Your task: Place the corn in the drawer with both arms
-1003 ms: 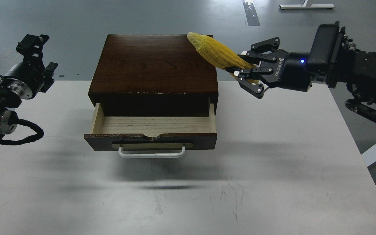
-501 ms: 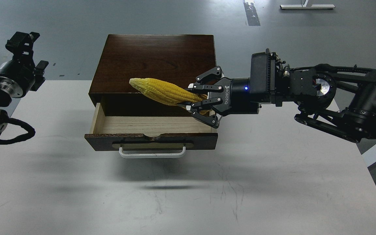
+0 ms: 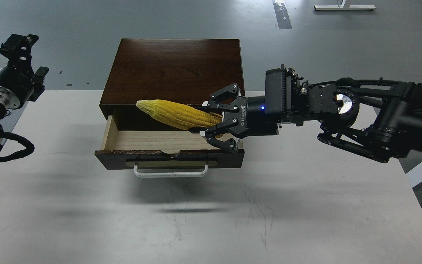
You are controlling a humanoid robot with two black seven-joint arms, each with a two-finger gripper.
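Head view: one look down at a pale table [image 3: 306, 205] with a dark wooden cabinet [image 3: 174, 69] at its far side.
Corn [image 3: 176, 114]: held in the air above the open drawer, over its back half, not touching the pale floor.
Corn long axis: close to level and running left to right across the drawer's width, slightly tilted, the left end a little higher.
Corn pointing: tapered tip to the left, near the drawer's left wall; thick end to the right, inside the right gripper.
Right gripper [image 3: 216, 124]: reaches in from the right, fingers clamped round the thick end of the corn.
Left gripper [image 3: 17, 46]: raised at the far left, well apart from the cabinet; its jaws are wide open.
Drawer [image 3: 170, 158]: pulled out toward the camera, its white handle [image 3: 170, 171] in front.
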